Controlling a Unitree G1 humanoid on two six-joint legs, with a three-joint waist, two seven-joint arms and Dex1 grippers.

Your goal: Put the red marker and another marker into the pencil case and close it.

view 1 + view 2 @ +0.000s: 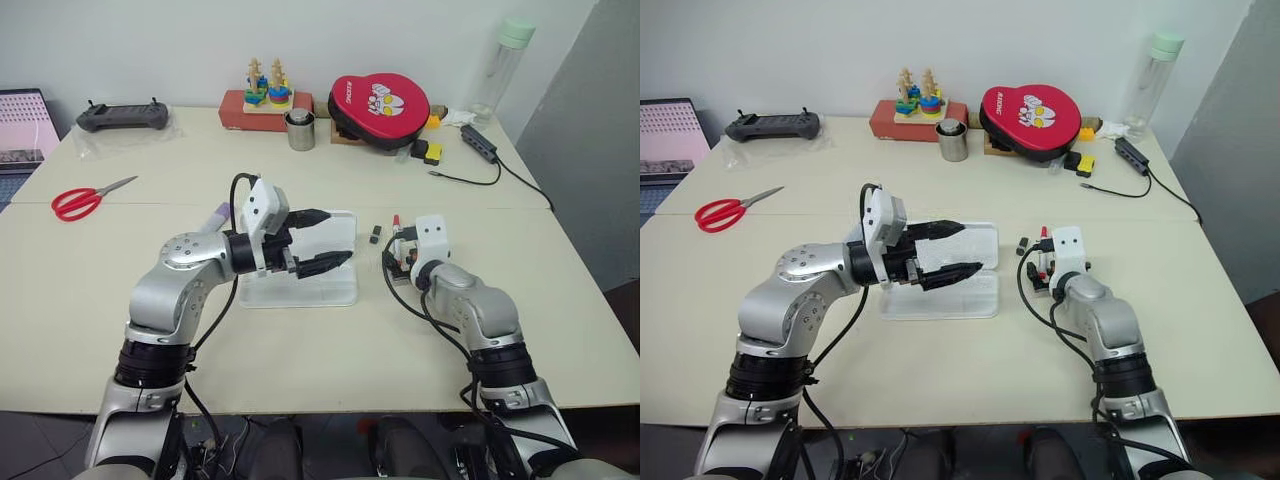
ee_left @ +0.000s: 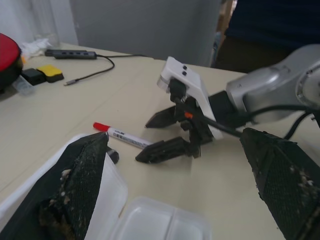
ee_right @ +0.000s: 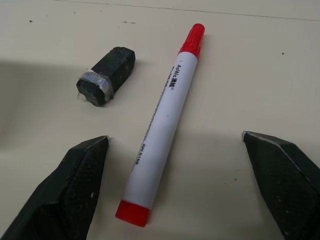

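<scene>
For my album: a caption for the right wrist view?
Open right gripper poised over the red marker, a small black stub beside it.

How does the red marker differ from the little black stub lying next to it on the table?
The red marker is long and slim, the black stub short and chunky. The marker has a white printed barrel with red ends; the stub is black with a greyish taped band at one end. Both lie flat on the table, apart from each other.

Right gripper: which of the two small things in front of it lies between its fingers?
The red marker, long and white with red ends; the black stub lies off to one side.
</scene>
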